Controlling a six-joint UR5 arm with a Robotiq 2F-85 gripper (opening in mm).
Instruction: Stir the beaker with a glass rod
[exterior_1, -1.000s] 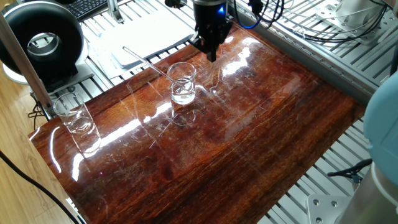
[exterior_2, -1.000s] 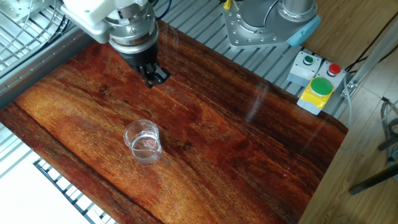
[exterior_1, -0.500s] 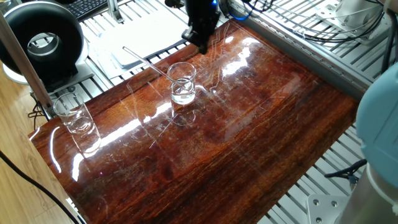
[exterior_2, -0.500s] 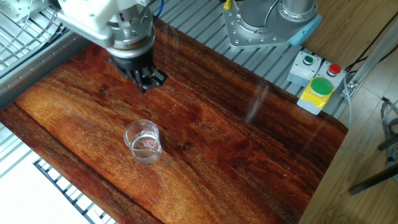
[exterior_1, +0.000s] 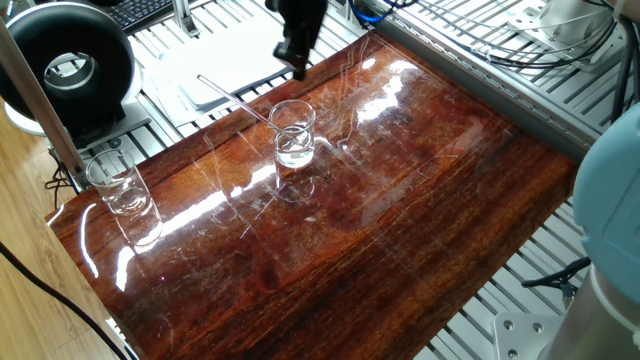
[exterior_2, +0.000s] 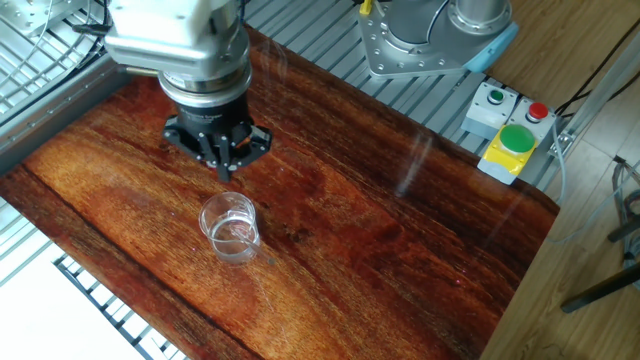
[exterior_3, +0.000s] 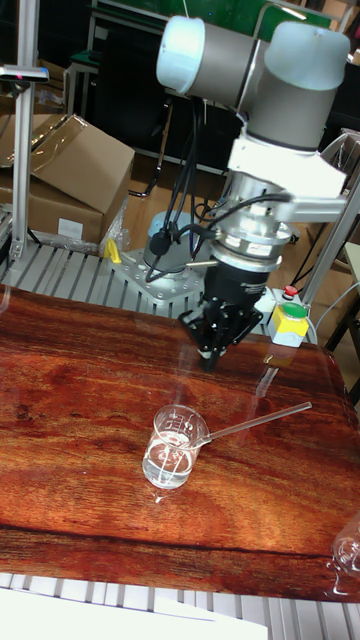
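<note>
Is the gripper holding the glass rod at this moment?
No, the gripper hangs empty above the table while the glass rod leans in the beaker.

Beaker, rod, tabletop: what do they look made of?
The beaker: clear glass by the look; you see straight through its wall to the liquid at the bottom.
The glass rod: thin, transparent, likely glass too.
The tabletop: red-brown wood grain with a glossy finish that gives strong glare; solid wood or veneer, cannot tell.

Counter: glossy reddish-brown wood slab on a slatted metal frame. Standing on it: the beaker near the middle (clear liquid at the bottom), glass rod leaning in it, and a second beaker near one corner, well apart.
</note>
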